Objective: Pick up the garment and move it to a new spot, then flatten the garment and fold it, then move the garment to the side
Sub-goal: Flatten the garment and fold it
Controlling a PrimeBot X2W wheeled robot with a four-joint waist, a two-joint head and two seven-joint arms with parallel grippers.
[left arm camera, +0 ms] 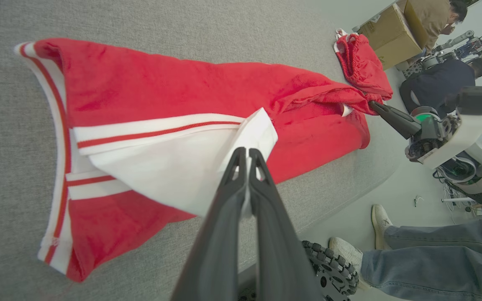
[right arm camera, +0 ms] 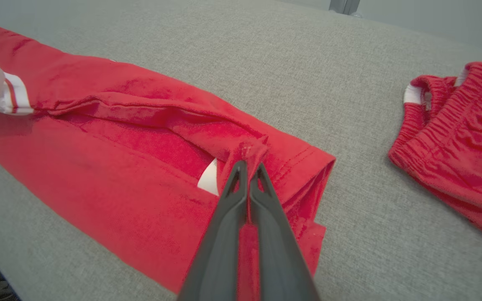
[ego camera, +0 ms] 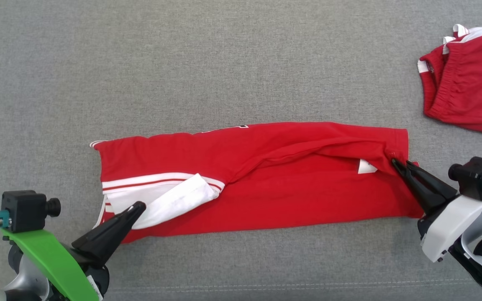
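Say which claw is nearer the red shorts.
Right. The right claw pinches the shirt close by the shorts; the left claw holds the white sleeve at its other end.

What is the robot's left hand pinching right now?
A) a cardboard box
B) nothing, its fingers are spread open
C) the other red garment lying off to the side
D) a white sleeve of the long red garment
D: the left hand is shut, with the white sleeve of the red garment caught between its fingers.
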